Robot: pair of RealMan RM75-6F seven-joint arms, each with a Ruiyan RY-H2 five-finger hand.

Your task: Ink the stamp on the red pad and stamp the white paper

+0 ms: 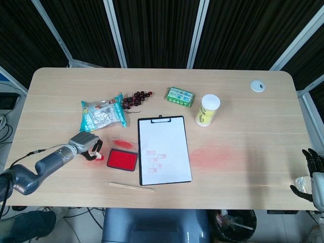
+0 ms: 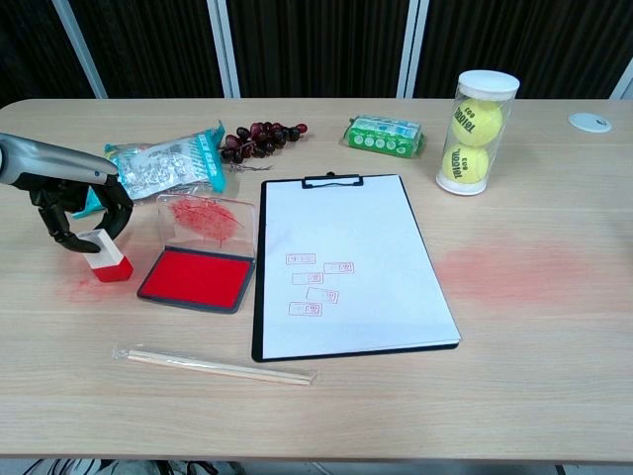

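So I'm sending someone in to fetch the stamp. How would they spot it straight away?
Start at the clipboard with the white paper, then go left past the open red ink pad. The stamp stands there under the left hand: a small white block with a red base, the only such block on the table.

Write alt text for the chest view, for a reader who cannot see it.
The left robot hand grips a red-and-white stamp standing on the wooden table, left of the open red ink pad. Right of the pad lies a clipboard of white paper bearing several red stamp marks.
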